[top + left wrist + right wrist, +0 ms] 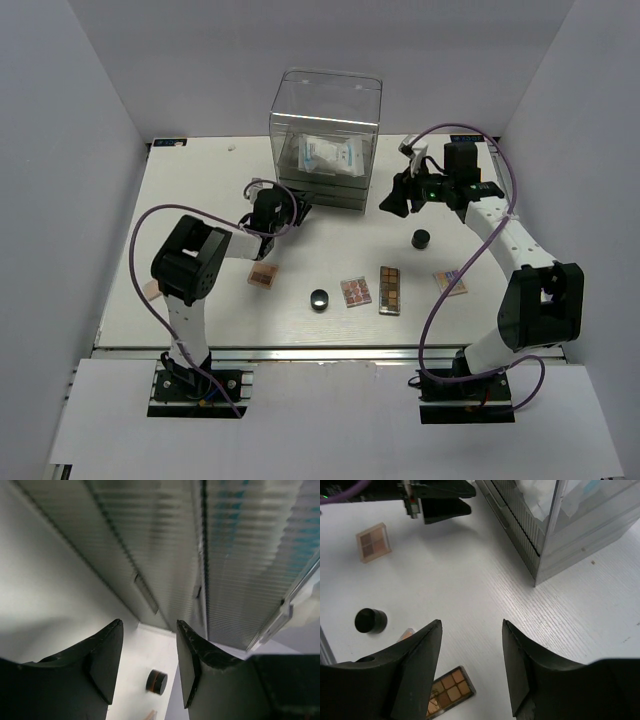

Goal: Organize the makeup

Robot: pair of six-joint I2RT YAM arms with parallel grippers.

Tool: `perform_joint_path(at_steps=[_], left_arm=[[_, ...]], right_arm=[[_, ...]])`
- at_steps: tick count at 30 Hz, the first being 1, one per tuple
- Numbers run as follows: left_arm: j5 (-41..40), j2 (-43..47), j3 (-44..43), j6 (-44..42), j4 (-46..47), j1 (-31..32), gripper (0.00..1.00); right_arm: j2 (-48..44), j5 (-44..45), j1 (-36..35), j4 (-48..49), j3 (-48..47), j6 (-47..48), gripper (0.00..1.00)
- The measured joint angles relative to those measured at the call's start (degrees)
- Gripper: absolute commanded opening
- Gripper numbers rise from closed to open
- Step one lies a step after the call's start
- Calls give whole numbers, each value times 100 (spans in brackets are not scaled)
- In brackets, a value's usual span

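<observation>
Top view first. The clear acrylic drawer box [325,100] sits at the back of the white table [190,190], and the white blue-printed soft packet [325,155] is inside it. The left gripper [298,210] is just by the box's front left corner, and the right gripper [390,203] is off to its right.

Loose on the table:
- a round black pot [421,238]
- a second round black piece [319,299]
- a small brown square palette [262,276]
- a pink palette [355,291]
- a long narrow brown palette [389,290]
- a multicoloured palette [450,283]

Left wrist: the jaws are apart with nothing between them, and the ribbed drawer fronts are close ahead.

Right wrist: the jaws are apart and empty too, over bare table near the box corner.
</observation>
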State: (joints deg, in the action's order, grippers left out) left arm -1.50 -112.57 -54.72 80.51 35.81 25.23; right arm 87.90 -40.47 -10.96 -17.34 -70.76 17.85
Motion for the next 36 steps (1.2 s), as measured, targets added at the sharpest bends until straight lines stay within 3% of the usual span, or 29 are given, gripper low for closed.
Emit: perform_joint_path(at_steps=[12,20,28,29,32,36], left_arm=[[50,-439,-442,-55,1113,0,52],[133,-914,-802,-37,1217,7,32],[131,-938,-802,-11,1384,7,18],[131,-938,-796,-2,1401,7,8],[105,-938,-756,101,1482,4,0],[111,-898,-579,199,1659,7,0]], right_arm=[[-4,-284,153,144,44,-348,56],[-4,-304,223,205,44,-398,56],[-4,-302,271,208,44,-396,55],[-4,-302,271,210,44,-396,55],[-4,-299,275,208,44,-391,55],[-4,-264,315,208,46,-389,56]])
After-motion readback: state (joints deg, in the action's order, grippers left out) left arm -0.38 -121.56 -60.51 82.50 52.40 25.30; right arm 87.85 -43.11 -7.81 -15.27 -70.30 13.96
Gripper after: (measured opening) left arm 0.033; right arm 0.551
